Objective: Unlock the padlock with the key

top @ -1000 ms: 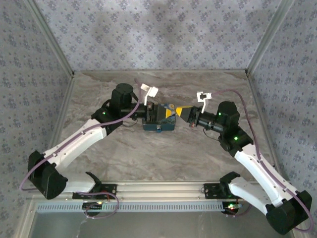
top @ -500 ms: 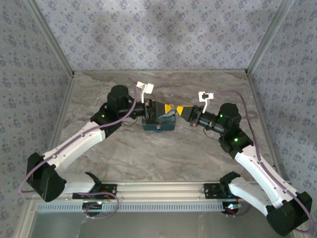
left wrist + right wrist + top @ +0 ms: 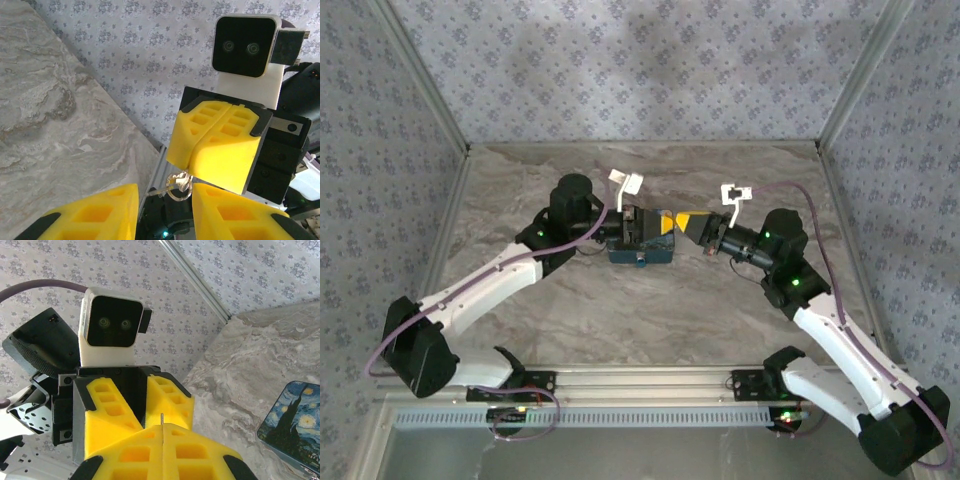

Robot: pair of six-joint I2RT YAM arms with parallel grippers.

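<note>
Right gripper (image 3: 161, 432) is pinching the key (image 3: 180, 184) with fingers closed; facing it, left gripper (image 3: 165, 197) is standing partly open, grasping nothing.

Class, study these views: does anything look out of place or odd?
Yes: a thin metal sliver, probably the key, pokes from the seam of the shut right gripper, its ring dangling loose at the tip.

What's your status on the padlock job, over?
Left gripper open. Right gripper shut on key. Padlock too small to tell. Box sits near both grippers.
</note>
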